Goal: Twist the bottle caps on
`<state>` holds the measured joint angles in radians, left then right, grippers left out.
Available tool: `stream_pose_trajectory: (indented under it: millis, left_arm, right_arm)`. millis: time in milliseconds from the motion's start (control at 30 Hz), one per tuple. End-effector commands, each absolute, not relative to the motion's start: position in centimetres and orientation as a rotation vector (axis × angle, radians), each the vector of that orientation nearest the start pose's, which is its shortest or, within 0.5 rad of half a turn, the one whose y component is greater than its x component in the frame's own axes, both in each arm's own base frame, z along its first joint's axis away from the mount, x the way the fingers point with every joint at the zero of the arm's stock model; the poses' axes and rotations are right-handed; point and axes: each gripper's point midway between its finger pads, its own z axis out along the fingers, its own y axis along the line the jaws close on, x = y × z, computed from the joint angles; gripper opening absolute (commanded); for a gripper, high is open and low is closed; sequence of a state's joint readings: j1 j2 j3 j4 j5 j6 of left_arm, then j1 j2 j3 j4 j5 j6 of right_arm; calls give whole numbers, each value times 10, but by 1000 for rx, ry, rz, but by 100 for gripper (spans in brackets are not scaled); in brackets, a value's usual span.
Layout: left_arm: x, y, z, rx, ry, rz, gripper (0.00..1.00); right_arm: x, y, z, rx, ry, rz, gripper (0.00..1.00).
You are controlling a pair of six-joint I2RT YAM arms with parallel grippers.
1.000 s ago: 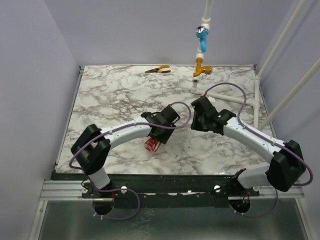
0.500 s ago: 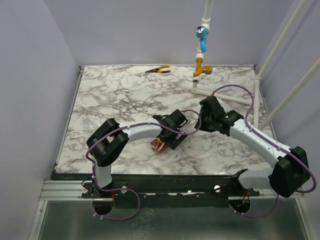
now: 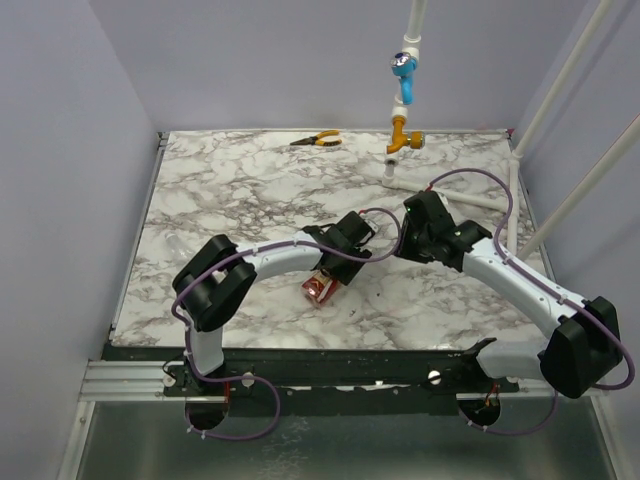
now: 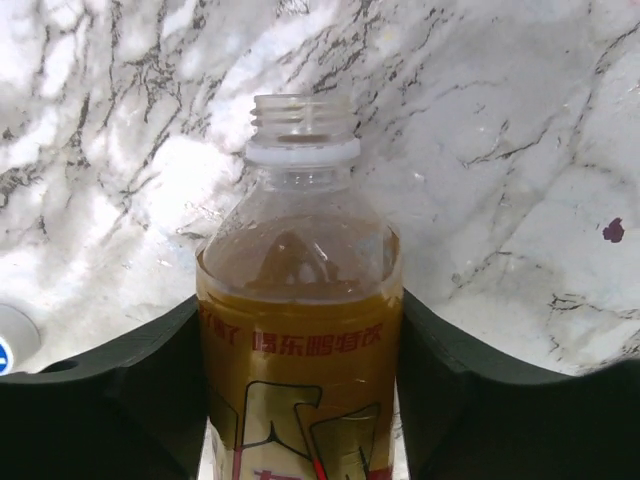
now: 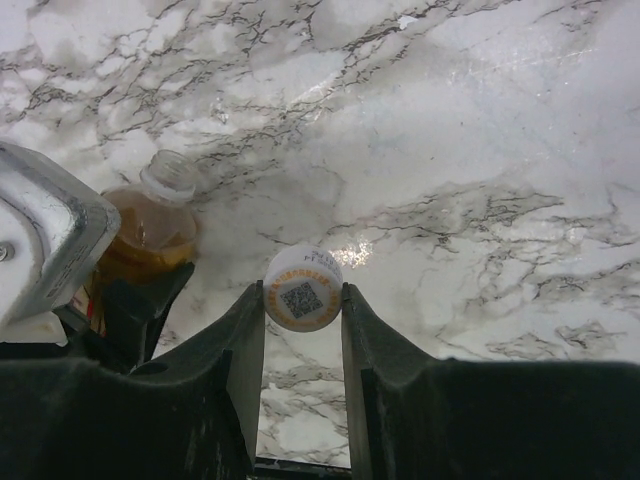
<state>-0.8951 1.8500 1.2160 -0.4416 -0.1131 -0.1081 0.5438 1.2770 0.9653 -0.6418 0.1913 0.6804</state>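
The bottle is clear plastic with amber liquid and a red-printed label, and its threaded neck is bare. My left gripper is shut on its body, one dark finger against each side. From above, the bottle lies tilted low over the marble under the left gripper. My right gripper is shut on a white bottle cap, whose top shows an orange ring and a printed code. It hangs to the right of the bottle, apart from it. In the top view the right gripper faces the left one.
Orange-handled pliers lie at the table's back edge. A white pipe with a light-blue valve handle and an orange fitting stands at the back right. White pipes run along the right side. A small white round thing sits left of the bottle.
The left arm has swung its elbow to the right, and the bottle has shifted slightly right with it. The right gripper has drawn a little to the right, still holding the cap.
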Motion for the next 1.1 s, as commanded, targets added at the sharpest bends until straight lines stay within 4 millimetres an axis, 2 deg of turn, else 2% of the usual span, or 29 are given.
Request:
stream_pose_trajectory:
  millis: [0, 33, 100, 300, 433, 633, 733, 900, 1067]
  left_arm:
    - [281, -319, 48, 948, 2403, -242, 52]
    - [280, -318, 49, 950, 2399, -245, 45]
    - [281, -321, 62, 922, 2356, -283, 42]
    - [285, -323, 160, 783, 2103, -424, 31]
    - [268, -314, 193, 782, 1991, -484, 28]
    - [247, -297, 198, 848, 1851, -523, 28]
    - [236, -294, 203, 932, 1719, -542, 26]
    - [220, -292, 226, 992, 1471, -592, 28]
    - [205, -290, 235, 1057, 1334, -609, 27]
  right_arm:
    - [266, 158, 127, 213, 2524, 302, 29]
    - [267, 160, 130, 204, 2521, 319, 29]
    - [267, 167, 140, 173, 2507, 374, 29]
    - [265, 201, 194, 14, 2423, 636, 29]
    - [262, 220, 239, -78, 2340, 793, 29]
    - [260, 225, 287, -119, 2258, 860, 29]
    - [254, 231, 302, -154, 2237, 915, 29]
    - [234, 249, 297, -301, 2276, 1066, 29]
    - [214, 261, 294, -407, 2294, 1216, 29]
